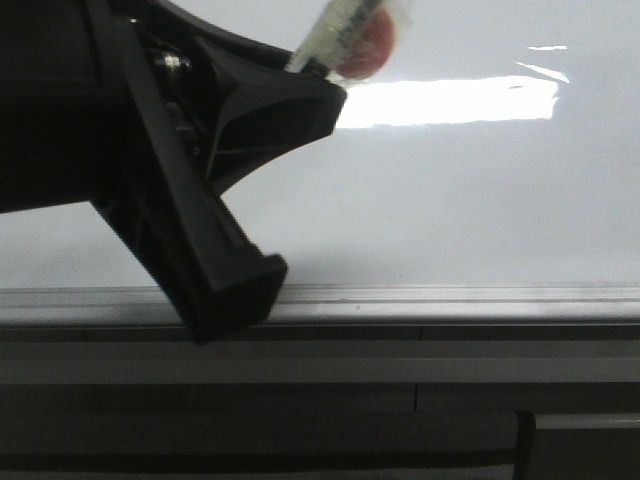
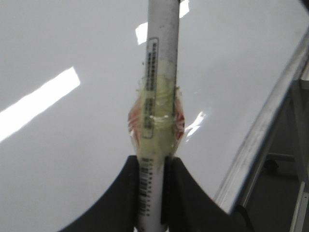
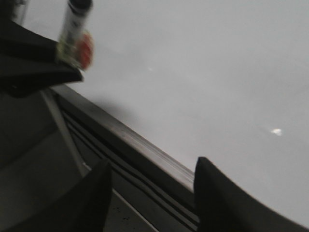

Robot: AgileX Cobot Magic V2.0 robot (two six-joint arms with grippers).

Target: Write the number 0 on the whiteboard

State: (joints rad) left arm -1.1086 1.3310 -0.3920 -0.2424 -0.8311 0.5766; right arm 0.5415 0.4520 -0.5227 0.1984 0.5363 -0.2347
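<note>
The whiteboard (image 1: 450,200) is glossy white with a bright glare band, and no number 0 shows on it in any view. My left gripper (image 2: 150,162) is shut on a white marker (image 2: 161,58) wrapped in yellowish tape with a red patch. The marker points up at the board. In the front view the left gripper (image 1: 315,85) is black and large at the upper left, with the marker (image 1: 345,30) sticking out of it. The marker tip is out of view. My right gripper (image 3: 152,169) is open and empty, near the board's lower edge. The marker also shows in the right wrist view (image 3: 75,29).
A grey metal strip (image 1: 450,300) runs along the board's bottom edge, with darker rails (image 1: 450,365) below it. The same strip crosses the right wrist view (image 3: 125,137) and lies at the right of the left wrist view (image 2: 270,111).
</note>
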